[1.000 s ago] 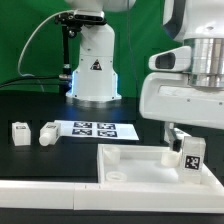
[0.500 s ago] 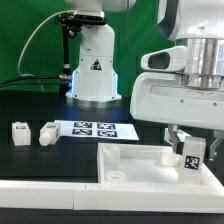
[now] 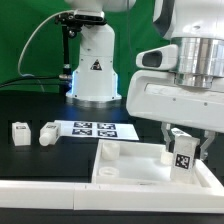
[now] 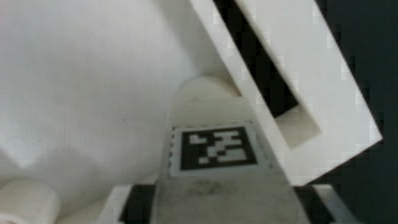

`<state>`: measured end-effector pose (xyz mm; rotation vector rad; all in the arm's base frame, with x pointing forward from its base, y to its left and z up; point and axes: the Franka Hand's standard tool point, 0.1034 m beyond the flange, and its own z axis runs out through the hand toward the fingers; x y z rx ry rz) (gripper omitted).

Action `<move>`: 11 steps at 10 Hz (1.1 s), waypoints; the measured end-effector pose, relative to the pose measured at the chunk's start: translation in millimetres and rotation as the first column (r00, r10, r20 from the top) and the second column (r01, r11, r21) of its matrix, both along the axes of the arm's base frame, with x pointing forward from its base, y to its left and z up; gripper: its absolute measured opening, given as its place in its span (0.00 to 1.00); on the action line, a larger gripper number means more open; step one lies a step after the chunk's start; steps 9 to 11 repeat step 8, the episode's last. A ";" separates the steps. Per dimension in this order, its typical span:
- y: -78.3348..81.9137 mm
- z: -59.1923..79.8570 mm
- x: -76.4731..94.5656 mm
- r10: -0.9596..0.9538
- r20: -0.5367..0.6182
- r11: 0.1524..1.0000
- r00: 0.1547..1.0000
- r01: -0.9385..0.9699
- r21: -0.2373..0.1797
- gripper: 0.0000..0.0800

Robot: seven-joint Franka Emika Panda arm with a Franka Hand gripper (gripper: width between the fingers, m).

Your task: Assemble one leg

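My gripper [image 3: 183, 150] is shut on a leg [image 3: 183, 161], a short chunky white post with a black-and-white tag. It holds the leg upright over the right part of the large white tray-like piece [image 3: 130, 152], near its far right corner. In the wrist view the leg [image 4: 221, 150] fills the middle between my dark fingers [image 4: 146, 200], with the tray's rim [image 4: 285, 70] beyond it. Two more legs [image 3: 20, 131] [image 3: 48, 132] lie on the black table at the exterior view's left.
The marker board [image 3: 92, 129] lies flat on the table behind the tray. The robot's white base [image 3: 92, 65] stands at the back. A white rail [image 3: 45, 183] runs along the front edge.
My gripper has moved toward the exterior view's left with the leg, the tray shifting along with it.
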<state>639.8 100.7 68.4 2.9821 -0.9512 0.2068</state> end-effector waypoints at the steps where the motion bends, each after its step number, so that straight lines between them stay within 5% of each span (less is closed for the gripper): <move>1: -0.3 0.0 0.0 0.000 0.000 1.000 1.000 0.000 0.000 0.37; 4: 3.8 20.3 1.8 0.021 -0.003 1.000 1.000 -0.021 0.016 0.37; 6: 8.6 43.9 8.8 0.010 0.020 0.999 1.000 -0.011 0.037 0.68; 7: 7.2 38.7 7.6 0.011 0.018 0.999 1.000 -0.011 0.032 0.77; 11: 7.0 36.9 7.1 0.011 0.015 0.999 1.000 -0.011 0.031 0.77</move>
